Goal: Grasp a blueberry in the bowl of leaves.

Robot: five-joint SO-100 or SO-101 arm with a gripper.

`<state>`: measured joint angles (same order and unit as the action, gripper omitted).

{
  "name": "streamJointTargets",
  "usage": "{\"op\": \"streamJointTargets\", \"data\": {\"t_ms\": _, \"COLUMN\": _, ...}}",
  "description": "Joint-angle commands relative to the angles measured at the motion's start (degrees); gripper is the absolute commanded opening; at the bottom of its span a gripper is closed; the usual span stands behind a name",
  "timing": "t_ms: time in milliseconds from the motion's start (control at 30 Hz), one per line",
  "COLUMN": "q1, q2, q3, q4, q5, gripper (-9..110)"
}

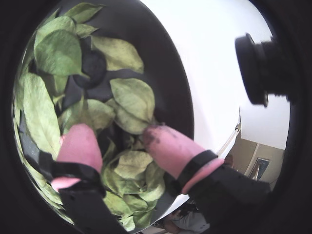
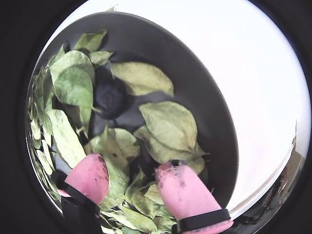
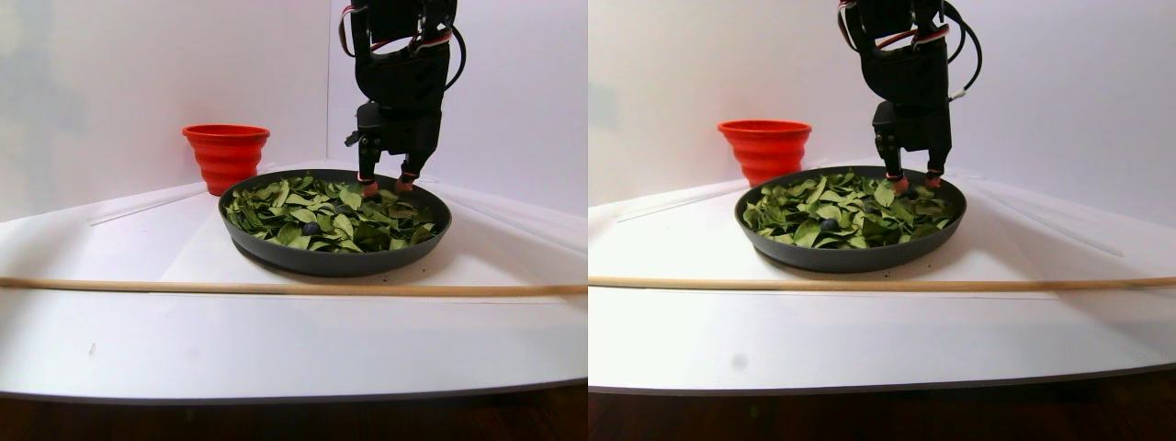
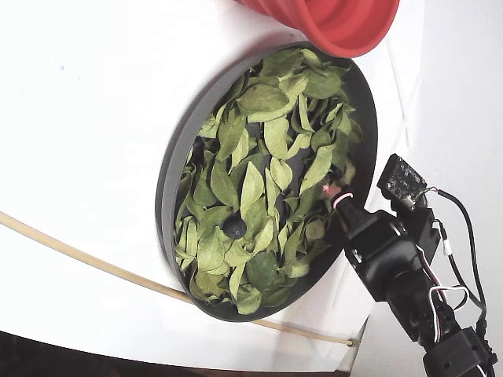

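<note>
The gripper (image 2: 132,183) is held spread, empty, its pink fingertips (image 2: 183,192) pressed among the leaves (image 2: 168,124) near the rim of the bowl (image 2: 214,122). The blueberry (image 2: 110,96) lies beyond the tips, further into the bowl, half ringed by leaves. It would best be straddled squarely, then closed on gently.

Leaves (image 2: 73,83) overlap the blueberry (image 2: 109,97); the red container (image 4: 338,20) is cut off at the top edge.
</note>
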<state>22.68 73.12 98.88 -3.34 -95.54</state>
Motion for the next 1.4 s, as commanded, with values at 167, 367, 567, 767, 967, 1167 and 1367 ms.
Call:
{"op": "streamJointTargets", "data": {"t_ms": 167, "q1": -0.2, "q2": 5.6, "q3": -5.4, "q4": 0.0, "q5": 2.3, "gripper": 20}}
{"op": "streamJointTargets", "data": {"t_ms": 367, "q1": -0.2, "q2": 3.5, "q3": -6.2, "q4": -1.7, "q5": 3.3, "gripper": 20}}
{"op": "streamJointTargets", "data": {"t_ms": 567, "q1": -0.4, "q2": 1.1, "q3": -7.2, "q4": -3.4, "q5": 4.3, "gripper": 20}}
{"op": "streamJointTargets", "data": {"t_ms": 767, "q1": -0.7, "q2": -0.4, "q3": -7.4, "q4": -4.2, "q5": 5.7, "gripper": 20}}
{"op": "streamJointTargets", "data": {"t_ms": 967, "q1": -0.7, "q2": -2.4, "q3": -7.4, "q4": -6.1, "q5": 6.4, "gripper": 20}}
{"op": "streamJointTargets", "data": {"t_ms": 1167, "q1": -0.8, "q2": -3.6, "q3": -8.4, "q4": -6.2, "q5": 8.2, "gripper": 21}}
{"op": "streamJointTargets", "data": {"t_ms": 1367, "q1": -1.1, "q2": -4.7, "q3": -9.8, "q4": -6.6, "q5": 10.9, "gripper": 21}}
